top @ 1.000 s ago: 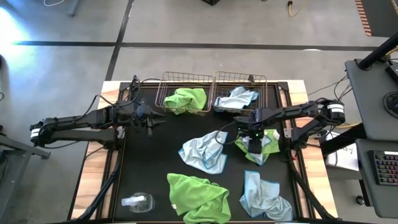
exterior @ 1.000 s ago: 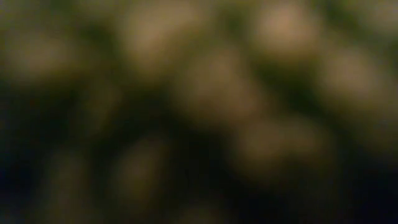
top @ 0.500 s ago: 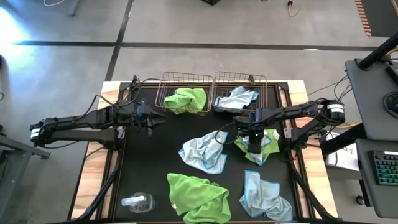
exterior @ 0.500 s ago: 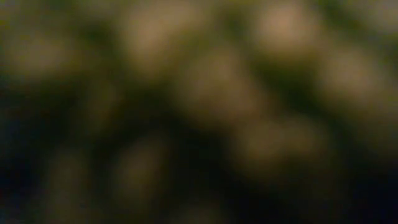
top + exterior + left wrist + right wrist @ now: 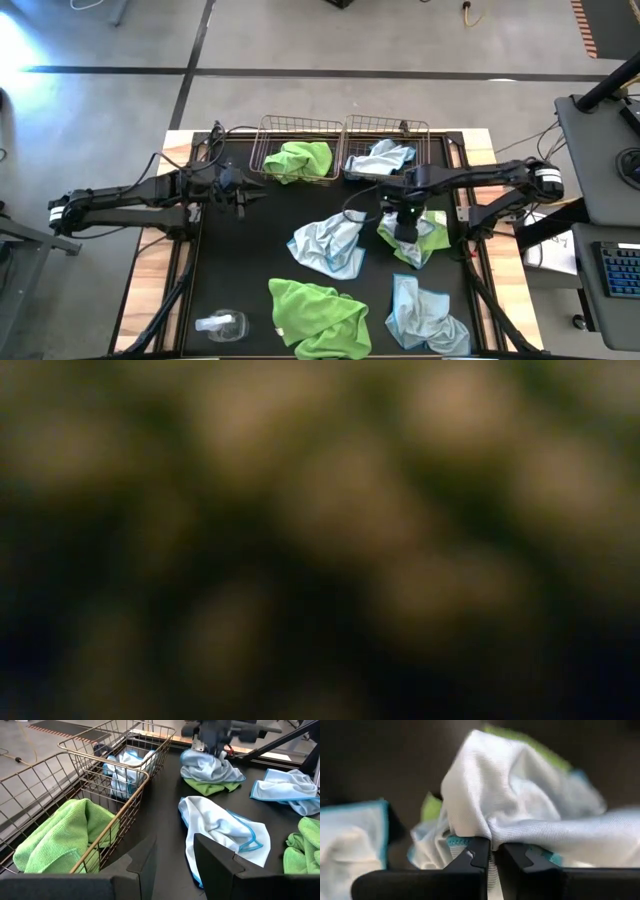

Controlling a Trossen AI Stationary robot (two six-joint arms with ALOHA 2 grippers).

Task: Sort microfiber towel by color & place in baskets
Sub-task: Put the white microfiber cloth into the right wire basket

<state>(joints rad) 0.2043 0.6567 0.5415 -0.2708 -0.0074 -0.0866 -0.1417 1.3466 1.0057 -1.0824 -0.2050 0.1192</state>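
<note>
My right gripper (image 5: pixel 405 226) (image 5: pixel 492 851) is shut on a pale blue towel (image 5: pixel 210 767) that lies on a lime green towel (image 5: pixel 428 245) at the table's right middle. My left gripper (image 5: pixel 256 196) (image 5: pixel 175 851) hovers open at the left, near the baskets, touching nothing. The left basket (image 5: pixel 272 132) holds a green towel (image 5: pixel 298 160); the right basket (image 5: pixel 420 128) holds a blue towel (image 5: pixel 380 157). Another blue towel (image 5: pixel 328 246) lies mid-table, a green towel (image 5: pixel 318 314) at the front, and a blue towel (image 5: pixel 426 322) at the front right. The low view shows only blur. My right gripper pinches a bunched fold of the pale blue towel (image 5: pixel 485 827) between its two fingers, at the towel's top. The fingers come from above, pointing down. The fold is drawn up into a peak, while the towel's lower part (image 5: pixel 200 772) rests on the green towel.
A clear bottle (image 5: pixel 220 323) lies at the front left corner. The two wire baskets stand side by side along the far edge. Bare black table shows at the left (image 5: pixel 235 255) between my left gripper and the front.
My right gripper has shut on the pale blue towel and shifted slightly toward the far edge, with its arm straightening. The towel's top has bunched up under it; the green towel below has stayed put.
</note>
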